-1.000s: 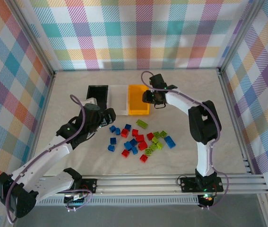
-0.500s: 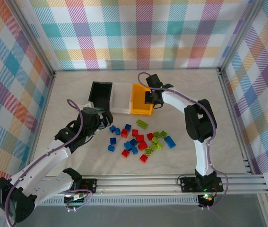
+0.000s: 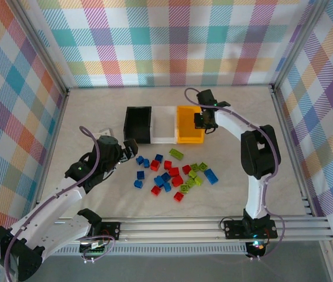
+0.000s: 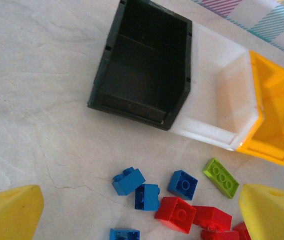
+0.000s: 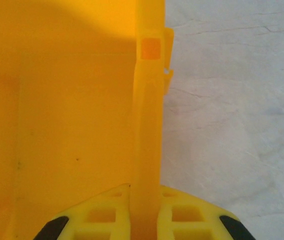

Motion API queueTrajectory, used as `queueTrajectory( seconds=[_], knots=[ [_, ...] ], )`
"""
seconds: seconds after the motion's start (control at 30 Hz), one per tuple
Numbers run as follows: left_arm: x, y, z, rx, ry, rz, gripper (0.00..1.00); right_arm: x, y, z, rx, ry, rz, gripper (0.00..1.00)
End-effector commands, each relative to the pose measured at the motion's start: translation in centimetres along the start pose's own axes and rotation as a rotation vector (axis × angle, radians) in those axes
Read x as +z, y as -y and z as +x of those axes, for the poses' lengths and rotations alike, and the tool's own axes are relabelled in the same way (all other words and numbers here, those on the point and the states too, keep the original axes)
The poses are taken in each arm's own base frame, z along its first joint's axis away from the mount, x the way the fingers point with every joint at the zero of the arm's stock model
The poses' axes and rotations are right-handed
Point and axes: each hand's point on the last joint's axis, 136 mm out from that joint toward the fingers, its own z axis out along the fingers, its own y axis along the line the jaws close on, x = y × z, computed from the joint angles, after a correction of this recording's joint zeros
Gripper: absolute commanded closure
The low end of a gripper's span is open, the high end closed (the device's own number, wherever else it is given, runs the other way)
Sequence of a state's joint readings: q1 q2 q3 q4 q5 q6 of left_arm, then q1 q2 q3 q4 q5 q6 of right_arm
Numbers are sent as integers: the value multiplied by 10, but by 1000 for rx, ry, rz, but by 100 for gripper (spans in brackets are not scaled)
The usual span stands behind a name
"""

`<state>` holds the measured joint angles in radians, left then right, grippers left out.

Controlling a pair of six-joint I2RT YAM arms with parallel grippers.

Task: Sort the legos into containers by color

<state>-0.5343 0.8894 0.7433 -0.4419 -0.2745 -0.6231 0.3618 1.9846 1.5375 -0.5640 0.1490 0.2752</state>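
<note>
**A:** Where do the containers sit?

**B:** Upper middle of the top view, three in a row with their sides touching: the black bin (image 3: 127, 124) on the left, the white bin (image 3: 165, 126) in the middle and the orange-yellow bin (image 3: 187, 128) on the right.

**A:** And the legos?

**B:** The legos (image 3: 175, 173) lie loose on the surface (image 3: 96, 106), scattered at the centre of the frame just below the bins. Blue ones lie mostly toward the left, lime green toward the right, and red in between.

**A:** What are the right fingers doing?

**B:** The right fingers (image 5: 89, 220) are clamped tight on the right-hand wall of the orange-yellow bin. In the right wrist view that wall runs straight up between them from the bottom edge.

**A:** The left ones?

**B:** The left fingers (image 4: 11, 212) are spread wide and hold nothing. They hover over the surface just left of the scatter, below the black bin. In the left wrist view the tips sit in the two bottom corners, with blue and red bricks between them.
</note>
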Motion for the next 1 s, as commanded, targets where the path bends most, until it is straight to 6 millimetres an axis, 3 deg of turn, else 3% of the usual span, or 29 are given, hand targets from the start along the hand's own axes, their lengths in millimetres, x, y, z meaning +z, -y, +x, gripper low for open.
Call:
queueTrajectory(
  seconds=[0.0, 0.4, 0.6, 0.7, 0.87, 0.97],
  knots=[
    [-1, -4, 1, -22, 3, -1, 0, -26, -10, -15, -21, 56, -139, 100],
    [-1, -8, 3, -25, -2, -7, 0, -9, -3, -14, -14, 39, -117, 100],
    [-1, -8, 3, -24, -3, -9, 0, -11, -2, -12, 14, 47, -119, 83],
    [-1, -8, 2, -25, -1, -10, 0, -15, -3, -13, 27, 56, -128, 68],
    [-1, -7, 1, -27, 3, -4, 0, -37, -5, -22, 35, 103, -142, 47],
    [-2, -4, -2, -32, 6, 6, 0, -53, -6, -16, 56, 107, -158, 38]
  ],
)
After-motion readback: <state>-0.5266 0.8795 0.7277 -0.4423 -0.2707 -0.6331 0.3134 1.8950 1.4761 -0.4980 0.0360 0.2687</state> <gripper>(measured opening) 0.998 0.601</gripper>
